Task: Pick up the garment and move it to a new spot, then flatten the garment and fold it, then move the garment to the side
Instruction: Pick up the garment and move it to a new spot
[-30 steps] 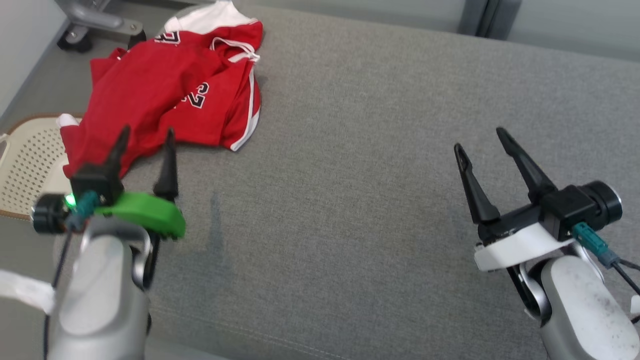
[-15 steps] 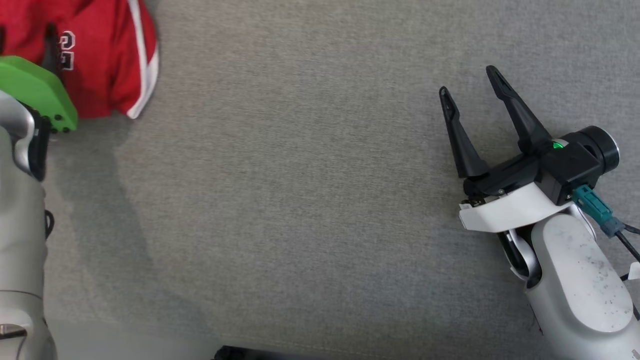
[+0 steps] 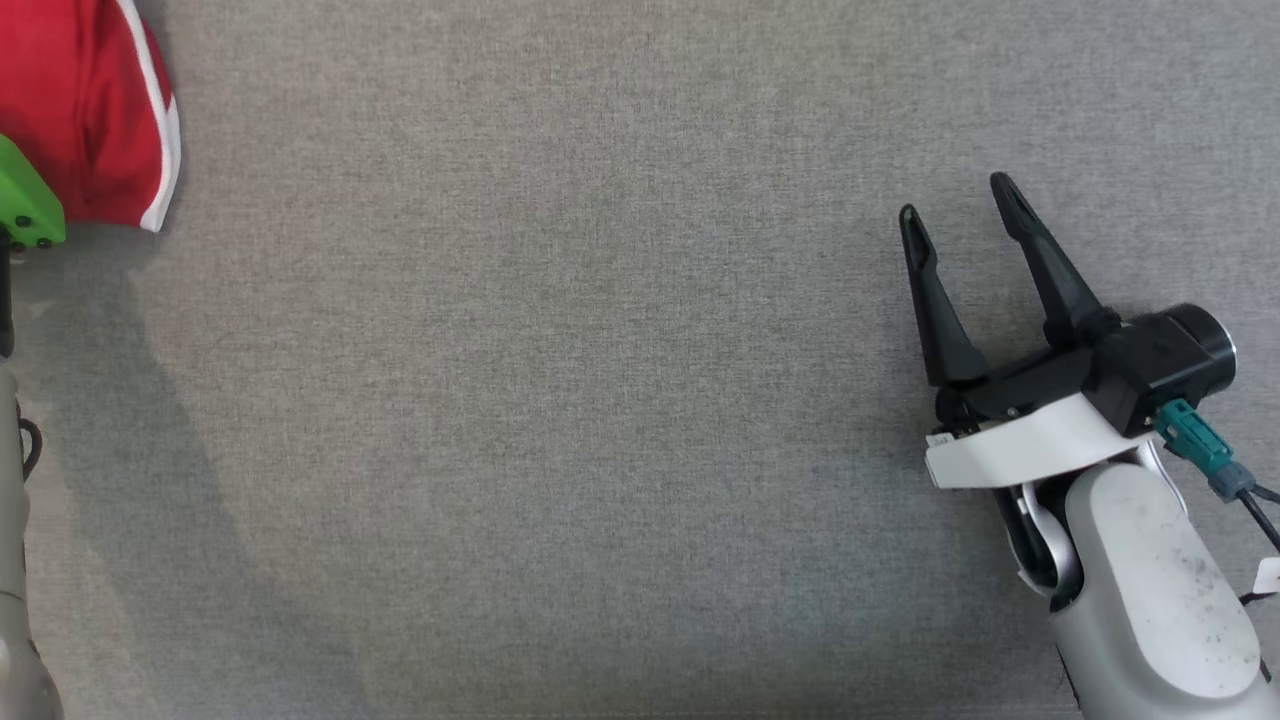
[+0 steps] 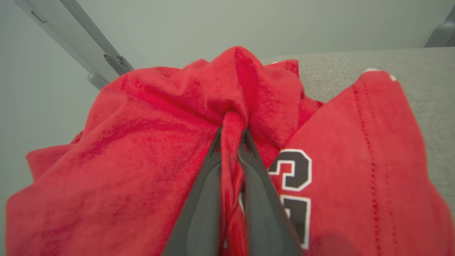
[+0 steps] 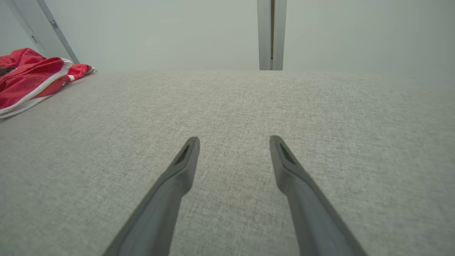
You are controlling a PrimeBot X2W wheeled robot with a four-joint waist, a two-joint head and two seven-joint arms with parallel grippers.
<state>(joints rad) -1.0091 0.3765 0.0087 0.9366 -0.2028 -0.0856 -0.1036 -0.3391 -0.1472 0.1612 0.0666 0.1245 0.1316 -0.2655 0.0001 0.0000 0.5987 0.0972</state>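
Two grippers, one garment.

Near, lower right of the head view: the right gripper [image 3: 954, 200] sits low over the grey fabric surface [image 3: 560, 380]. Its two dark fingers are spread wide with nothing between them, so the claw is open and empty. Its own wrist view agrees: both fingers are well apart, with bare grey weave under and between them. I cannot tell whether the tips touch the weave.

Near, left edge of the head view: a green wrist cover [image 3: 22, 200], with a strip of pale forearm [image 3: 10, 560] below it. A soft shadow lies on the surface beside them.

Left wrist view: the left gripper [image 4: 231, 132] has its fingers drawn almost together, and a ridge of red cloth is pinched between the tips — the claw is clamped on the garment [image 4: 142, 160]. The cloth bunches up into the pinch and falls away on both sides in loose folds. Just right of the fingers is a black number [image 4: 293, 170] outlined in white, partly hidden by the right finger.

Farther out: in the head view the garment sits at the upper left corner of the surface, just above the green wrist cover and well apart from the right gripper. A line of white trim [image 3: 160, 110] runs down its visible edge. From the right wrist view it is a rumpled red heap at the far left of the surface, with the trim along its lower edge.

Farthest: a pale wall [image 5: 160, 32] stands behind the surface. An upright grey post [image 5: 271, 35] rises at its middle, and a slanted grey rail [image 4: 74, 39] shows behind the garment.
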